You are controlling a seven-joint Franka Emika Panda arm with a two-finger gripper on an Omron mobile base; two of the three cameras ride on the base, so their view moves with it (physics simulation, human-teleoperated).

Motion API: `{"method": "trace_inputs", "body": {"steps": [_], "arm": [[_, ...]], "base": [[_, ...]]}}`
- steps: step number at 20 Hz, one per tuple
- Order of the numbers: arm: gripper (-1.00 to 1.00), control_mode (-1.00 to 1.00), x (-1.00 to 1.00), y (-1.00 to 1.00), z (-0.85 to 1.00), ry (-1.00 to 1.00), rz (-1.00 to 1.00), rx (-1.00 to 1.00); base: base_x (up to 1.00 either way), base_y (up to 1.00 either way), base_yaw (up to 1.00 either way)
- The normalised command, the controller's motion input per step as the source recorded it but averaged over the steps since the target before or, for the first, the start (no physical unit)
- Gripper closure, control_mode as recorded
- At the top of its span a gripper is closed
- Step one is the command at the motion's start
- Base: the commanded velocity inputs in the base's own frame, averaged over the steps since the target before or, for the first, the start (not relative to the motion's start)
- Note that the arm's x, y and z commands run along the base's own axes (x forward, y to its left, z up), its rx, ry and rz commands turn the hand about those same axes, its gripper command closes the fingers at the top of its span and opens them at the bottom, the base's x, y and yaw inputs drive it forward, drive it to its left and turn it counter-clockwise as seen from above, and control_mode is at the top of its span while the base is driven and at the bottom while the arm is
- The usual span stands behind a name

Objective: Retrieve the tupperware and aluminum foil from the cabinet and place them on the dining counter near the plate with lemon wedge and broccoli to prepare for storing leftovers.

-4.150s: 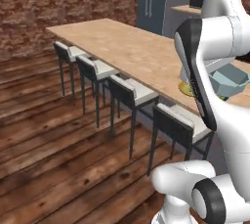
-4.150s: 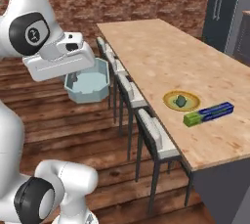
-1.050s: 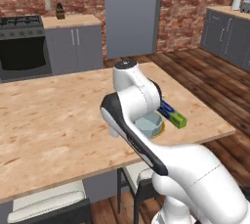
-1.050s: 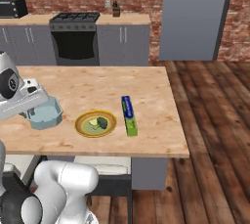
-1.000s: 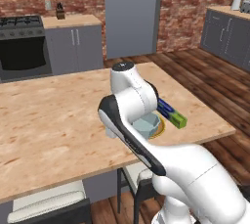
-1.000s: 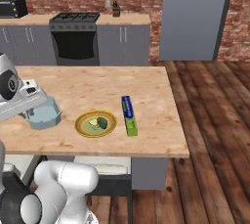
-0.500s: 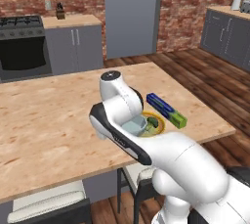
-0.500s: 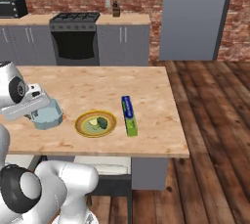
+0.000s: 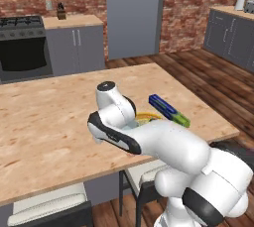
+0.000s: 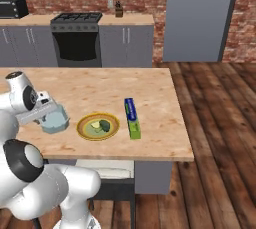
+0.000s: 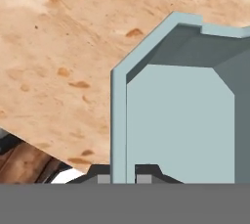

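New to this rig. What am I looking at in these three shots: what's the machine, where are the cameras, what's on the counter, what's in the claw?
Everything is rendered, not filmed. The machine is a white jointed robot arm on a base that drives. Two cameras ride on that base, behind the arm to its left and right, looking over it at the big light wood-grain dining counter. The third camera sits on the hand and looks along the claw.

On the counter lie a round yellow plate holding a pale lemon wedge and a small dark green broccoli lump, and beside it a long blue aluminum foil box with a lime-green end.

The claw is shut on the rim of a small pale grey-teal plastic tupperware tub, which sits low at the counter on the plate's other side. Whether it touches the wood I cannot tell.
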Motion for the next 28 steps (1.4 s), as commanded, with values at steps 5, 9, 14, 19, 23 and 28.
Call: {"method": "trace_inputs", "body": {"steps": [5,9,14,19,23,28], "arm": [[1.00,-1.00,0.46,0.01,-0.45,0.00,0.00,0.00],[1.00,-1.00,0.36,0.02,-0.46,0.00,0.00,0.00],[1.00,-1.00,0.37,0.22,-0.42,0.00,0.00,0.00],[1.00,-1.00,0.37,0.18,-0.41,0.00,0.00,0.00],[1.00,-1.00,0.49,0.01,-0.36,0.00,0.00,0.00],[-1.00,-1.00,0.57,0.18,-0.19,-0.01,0.00,0.00]], "base": [[0.00,0.00,0.00],[0.00,0.00,0.00],[0.00,0.00,0.00],[0.00,0.00,0.00],[0.00,0.00,0.00],[0.00,0.00,0.00]]}}
